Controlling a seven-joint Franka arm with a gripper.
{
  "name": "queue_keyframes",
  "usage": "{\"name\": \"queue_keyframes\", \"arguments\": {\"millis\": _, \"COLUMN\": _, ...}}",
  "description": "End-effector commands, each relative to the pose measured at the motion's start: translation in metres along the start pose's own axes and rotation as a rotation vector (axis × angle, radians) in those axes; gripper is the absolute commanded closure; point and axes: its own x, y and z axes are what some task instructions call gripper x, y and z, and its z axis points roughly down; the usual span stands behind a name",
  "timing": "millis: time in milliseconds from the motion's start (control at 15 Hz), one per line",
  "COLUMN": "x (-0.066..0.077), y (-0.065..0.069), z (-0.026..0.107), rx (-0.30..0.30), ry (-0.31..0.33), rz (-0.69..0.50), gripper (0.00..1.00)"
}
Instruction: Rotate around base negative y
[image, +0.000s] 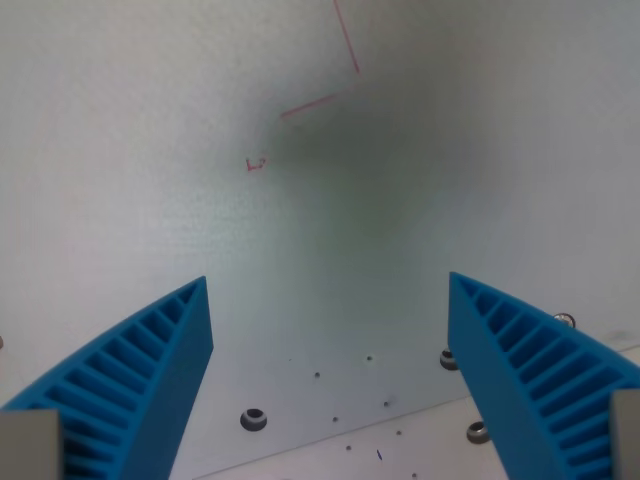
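Wrist view. The pincer (330, 290) stands wide apart, its two blue ribbed fingers (150, 375) entering from the lower corners with nothing between them. Below lies the pale table (120, 150), bearing thin red lines (340, 70) near the top and a small red mark (256, 163) below them, toward the wrist view's left. A soft dark shadow (390, 150) covers the upper centre. Screw holes (254, 418) and small dots sit near the lower edge. No separate object to be handled is visible.
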Motion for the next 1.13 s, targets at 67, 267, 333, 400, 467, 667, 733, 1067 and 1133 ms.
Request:
{"name": "queue_keyframes", "arguments": {"millis": 67, "x": -0.0112, "y": 0.0027, "z": -0.0001, "rx": 0.066, "ry": 0.199, "rz": 0.002, "gripper": 0.00}}
{"name": "queue_keyframes", "arguments": {"millis": 267, "x": -0.0112, "y": 0.0027, "z": -0.0001, "rx": 0.076, "ry": 0.232, "rz": 0.002, "gripper": 0.00}}
{"name": "queue_keyframes", "arguments": {"millis": 333, "x": -0.0112, "y": 0.0027, "z": -0.0001, "rx": 0.080, "ry": 0.243, "rz": 0.002, "gripper": 0.00}}
{"name": "queue_keyframes", "arguments": {"millis": 400, "x": -0.0112, "y": 0.0027, "z": -0.0001, "rx": 0.083, "ry": 0.254, "rz": 0.003, "gripper": 0.00}}
{"name": "queue_keyframes", "arguments": {"millis": 467, "x": -0.0112, "y": 0.0027, "z": -0.0001, "rx": 0.087, "ry": 0.266, "rz": 0.003, "gripper": 0.00}}
{"name": "queue_keyframes", "arguments": {"millis": 667, "x": -0.0112, "y": 0.0027, "z": -0.0001, "rx": 0.097, "ry": 0.299, "rz": 0.003, "gripper": 0.00}}
{"name": "queue_keyframes", "arguments": {"millis": 733, "x": -0.0112, "y": 0.0027, "z": -0.0001, "rx": 0.100, "ry": 0.310, "rz": 0.003, "gripper": 0.00}}
{"name": "queue_keyframes", "arguments": {"millis": 1067, "x": -0.0112, "y": 0.0027, "z": -0.0001, "rx": 0.118, "ry": 0.366, "rz": 0.004, "gripper": 0.00}}
{"name": "queue_keyframes", "arguments": {"millis": 1133, "x": -0.0112, "y": 0.0027, "z": -0.0001, "rx": 0.121, "ry": 0.377, "rz": 0.004, "gripper": 0.00}}
